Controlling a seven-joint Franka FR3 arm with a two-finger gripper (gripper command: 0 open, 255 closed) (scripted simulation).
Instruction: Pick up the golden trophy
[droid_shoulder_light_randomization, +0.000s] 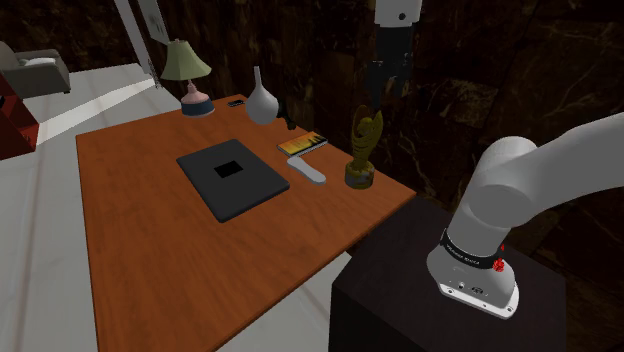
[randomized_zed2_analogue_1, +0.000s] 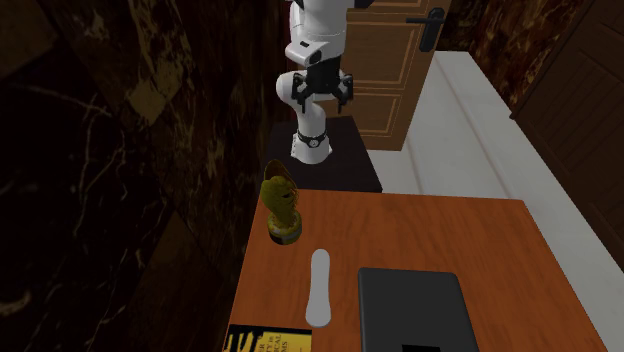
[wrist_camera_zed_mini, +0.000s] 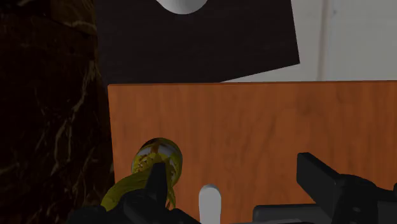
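The golden trophy (droid_shoulder_light_randomization: 364, 148) stands upright at the worktop's (droid_shoulder_light_randomization: 150, 240) edge, right of centre in the shoulder view. The claw (droid_shoulder_light_randomization: 386, 98) hangs just above it, released, fingers spread apart.

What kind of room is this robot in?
Probably a living room or study in a house: a wooden table holds a lamp and a vase, with an armchair beyond it.

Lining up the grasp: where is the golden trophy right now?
In the shoulder view the golden trophy stands near the table's right corner, just right of the white bar, with the open gripper above it.
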